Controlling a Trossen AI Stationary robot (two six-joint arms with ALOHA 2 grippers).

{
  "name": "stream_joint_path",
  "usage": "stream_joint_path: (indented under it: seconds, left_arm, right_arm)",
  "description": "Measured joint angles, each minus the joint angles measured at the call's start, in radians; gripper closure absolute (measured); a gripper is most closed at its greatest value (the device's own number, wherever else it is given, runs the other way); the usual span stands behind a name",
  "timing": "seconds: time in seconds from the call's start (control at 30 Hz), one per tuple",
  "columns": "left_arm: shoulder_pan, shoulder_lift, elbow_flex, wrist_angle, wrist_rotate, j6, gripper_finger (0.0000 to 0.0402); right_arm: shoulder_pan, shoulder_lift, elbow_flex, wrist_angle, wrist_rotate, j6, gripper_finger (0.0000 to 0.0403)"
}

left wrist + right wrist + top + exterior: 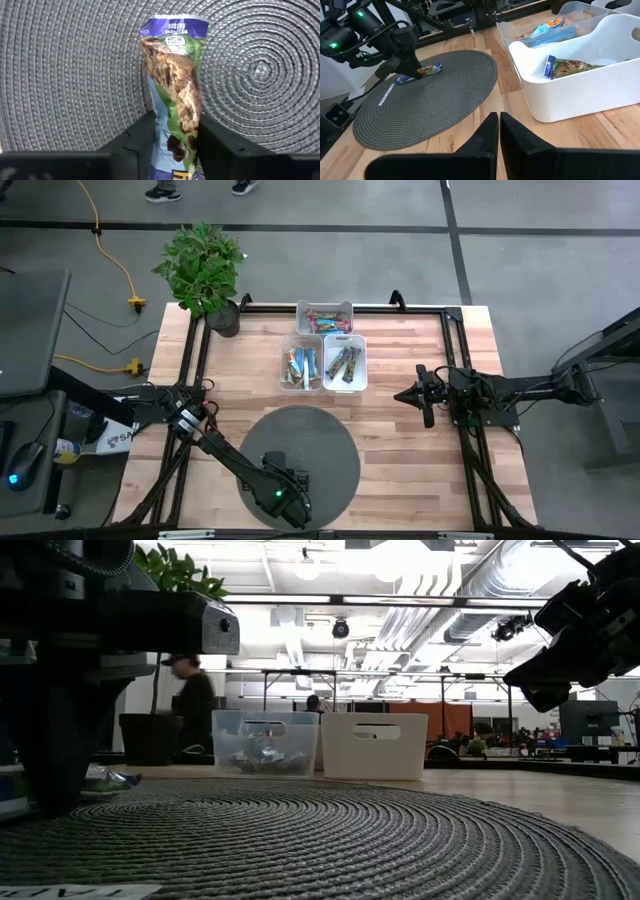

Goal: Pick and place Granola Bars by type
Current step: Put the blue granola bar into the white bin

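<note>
While the left claw straddles the green bar on the mat, unclamped | squeeze mid-wrapper | right claw clenched beside bins.

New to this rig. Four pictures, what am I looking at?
Two robot arms at a wooden table. One picture looks straight down, one looks level across the tabletop, and one comes from each arm's wrist. Three bins at the back hold wrapped granola bars. On the round grey mat, the left gripper has its fingers on either side of a green bar that lies on the mat; whether it grips yet is unclear. The right gripper waits shut, off to the side.
</note>
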Motion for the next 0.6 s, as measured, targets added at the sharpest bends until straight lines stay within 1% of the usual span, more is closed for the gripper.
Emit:
stream_joint_path:
  seconds: [0.17,0.33,0.43,0.6]
  left_arm:
    - [0.000,0.000,0.000,0.007,-0.005,0.016,0.0307]
    - [0.000,0.000,0.009,-0.002,-0.004,0.017,0.0316]
    - [-0.001,0.005,0.046,-0.053,-0.005,0.026,0.0317]
    - [-0.001,0.003,0.148,-0.190,-0.056,0.044,0.0317]
  right_arm:
    - [0.000,0.000,0.000,0.000,0.000,0.000,0.0402]
    - [0.000,0.000,0.000,0.000,0.000,0.000,0.0403]
    - [0.000,0.000,0.000,0.000,0.000,0.000,0.0402]
    - [0.000,0.000,0.000,0.000,0.000,0.000,0.0403]
